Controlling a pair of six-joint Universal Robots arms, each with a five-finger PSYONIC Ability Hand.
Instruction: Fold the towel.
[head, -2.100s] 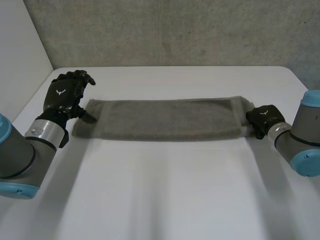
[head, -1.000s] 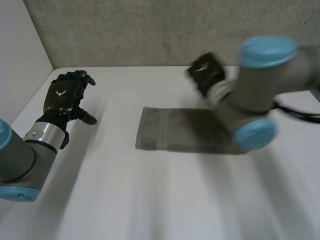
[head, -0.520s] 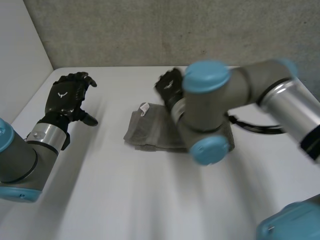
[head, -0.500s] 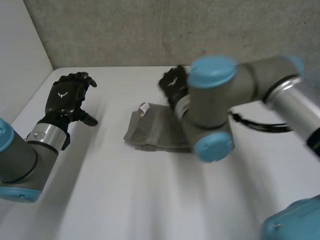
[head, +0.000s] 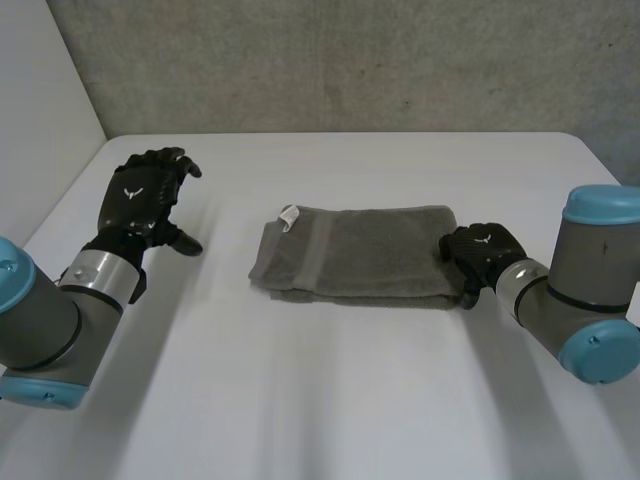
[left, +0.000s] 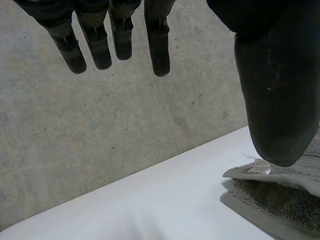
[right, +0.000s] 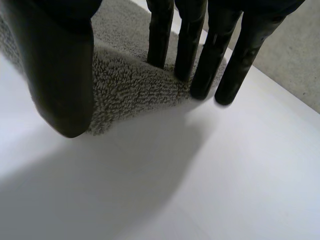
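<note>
Lying flat on the desk, the towel is a compact grey rectangle. Its closed, rounded end is at the right hand's fingertips. Its layered open end, with a white label uppermost at 1 corner, is turned toward the left hand. The right hand is released: in its wrist view the fingers are straight, their tips on or just over the towel's edge, the thumb apart from them and nothing pinched between. The left hand is released too — fingers straight and spread, raised off the desk, well apart from the towel, whose labelled corner lies beyond its thumb in the left wrist view. Judging by the stacked layers, the folding looks largely done: at least 1 fold is in place, though the edges at the open end sit slightly staggered rather than flush. What may be left, if anything, is 1 more fold to halve the rectangle or a light squaring of those edges — neither hand has hold of the cloth to begin that.
</note>
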